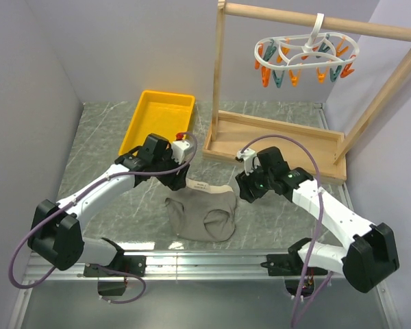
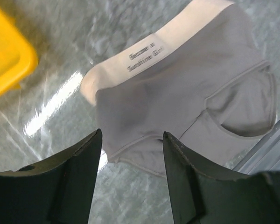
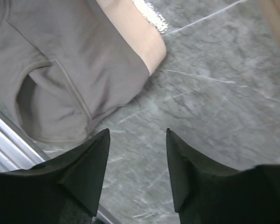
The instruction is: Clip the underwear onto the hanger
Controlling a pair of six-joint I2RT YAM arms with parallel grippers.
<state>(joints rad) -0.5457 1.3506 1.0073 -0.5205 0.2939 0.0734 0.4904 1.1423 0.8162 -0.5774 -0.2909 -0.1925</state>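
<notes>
Both arms are poising over the soft grey-taupe fabric underwear [image 1: 202, 214], which is lying flat just in front of the wooden rack frame [image 1: 274, 133].

The left gripper [image 2: 130, 137] is hanging over the end of the beige waistband farther from the rack's base, and the right gripper [image 3: 137, 133] is hanging beside the end nearer it. Each is holding its jaws wide apart and gripping nothing, which looks to me like readying a two-handed pinch of the waistband so the cloth lifts spread out. The white plastic oval ring hanger [image 1: 305, 55] is dangling from the rack's top bar with its orange and teal pins free, well above the underwear, so a lift is needed before any clipping.
</notes>
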